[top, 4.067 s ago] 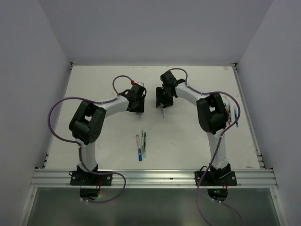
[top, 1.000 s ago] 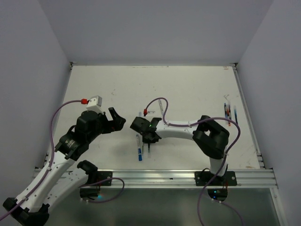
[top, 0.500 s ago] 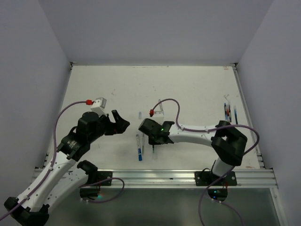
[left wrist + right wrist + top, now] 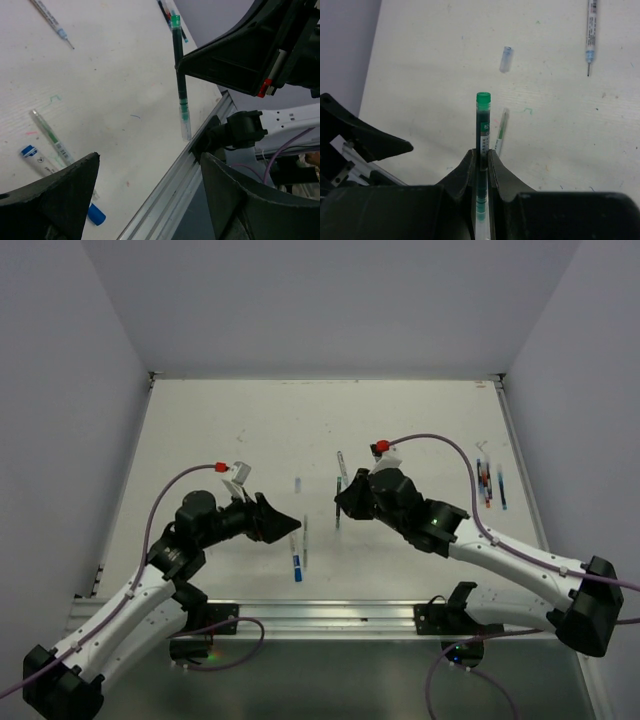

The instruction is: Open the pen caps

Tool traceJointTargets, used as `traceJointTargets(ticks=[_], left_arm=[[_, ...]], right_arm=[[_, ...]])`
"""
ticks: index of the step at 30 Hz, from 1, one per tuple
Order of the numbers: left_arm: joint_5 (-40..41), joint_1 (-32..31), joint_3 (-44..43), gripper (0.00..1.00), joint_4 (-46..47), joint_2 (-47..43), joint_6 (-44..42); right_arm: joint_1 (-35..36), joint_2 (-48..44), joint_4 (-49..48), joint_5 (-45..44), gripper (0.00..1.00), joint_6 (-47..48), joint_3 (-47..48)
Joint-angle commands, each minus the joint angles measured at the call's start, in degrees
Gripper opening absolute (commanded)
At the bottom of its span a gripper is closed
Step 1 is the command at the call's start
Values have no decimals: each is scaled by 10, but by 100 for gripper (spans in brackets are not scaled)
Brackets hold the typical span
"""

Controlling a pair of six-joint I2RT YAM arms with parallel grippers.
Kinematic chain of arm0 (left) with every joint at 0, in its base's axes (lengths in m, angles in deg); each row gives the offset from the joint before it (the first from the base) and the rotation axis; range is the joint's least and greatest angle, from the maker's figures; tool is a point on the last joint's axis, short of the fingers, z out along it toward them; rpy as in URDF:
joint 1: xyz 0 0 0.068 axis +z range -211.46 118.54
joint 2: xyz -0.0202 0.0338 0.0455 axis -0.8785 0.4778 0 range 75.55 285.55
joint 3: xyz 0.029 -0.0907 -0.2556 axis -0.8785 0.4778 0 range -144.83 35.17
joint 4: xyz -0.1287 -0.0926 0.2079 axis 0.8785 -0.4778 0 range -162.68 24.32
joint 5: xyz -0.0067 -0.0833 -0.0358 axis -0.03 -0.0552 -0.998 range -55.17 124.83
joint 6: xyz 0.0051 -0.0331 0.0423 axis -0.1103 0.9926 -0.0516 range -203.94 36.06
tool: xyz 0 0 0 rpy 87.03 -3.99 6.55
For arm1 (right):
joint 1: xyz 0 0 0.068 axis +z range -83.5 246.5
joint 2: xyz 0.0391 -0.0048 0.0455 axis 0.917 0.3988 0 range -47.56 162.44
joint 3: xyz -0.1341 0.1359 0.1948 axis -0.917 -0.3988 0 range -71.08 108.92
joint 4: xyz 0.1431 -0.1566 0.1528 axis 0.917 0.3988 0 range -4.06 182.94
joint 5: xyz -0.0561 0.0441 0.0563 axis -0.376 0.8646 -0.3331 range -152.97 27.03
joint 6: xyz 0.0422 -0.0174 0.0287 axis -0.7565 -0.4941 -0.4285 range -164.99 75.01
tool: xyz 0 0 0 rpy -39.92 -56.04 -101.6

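The right gripper is clenched on a slim green-black stick pen lifted above the white tabletop, the left gripper stands spread open close by, and one small clear tube-shaped cap lies loose on the tabletop.

On the worktop, we are seeing the bare pen lying right of the loose cap, the right hand gripping the raised pen right-front of it, two pens lying in front, other pens clustering far right.
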Motion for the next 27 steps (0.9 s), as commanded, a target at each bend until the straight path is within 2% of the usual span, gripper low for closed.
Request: traceJointTargets(ticks=[1,5,6,9,20,27], left_arm=[[-48,-18,17,85,137,0,42],[32,-95,-4,84,141,53,35],[45,-133,-15,84,141,78,32],[92,-180,-36,82,127,119,32],[127,-215,-55,81,151,190,44],[163,-221,-70,75,164,204,49]], right_arm=[[2,-32,-70,12,0,20,-27],[2,-47,-80,12,0,15,-40],[3,-48,-79,12,0,12,-40],[4,-50,-73,6,0,6,-41],[3,-54,-68,0,0,-1,-33],[4,-59,-88,5,0,-26,-45]])
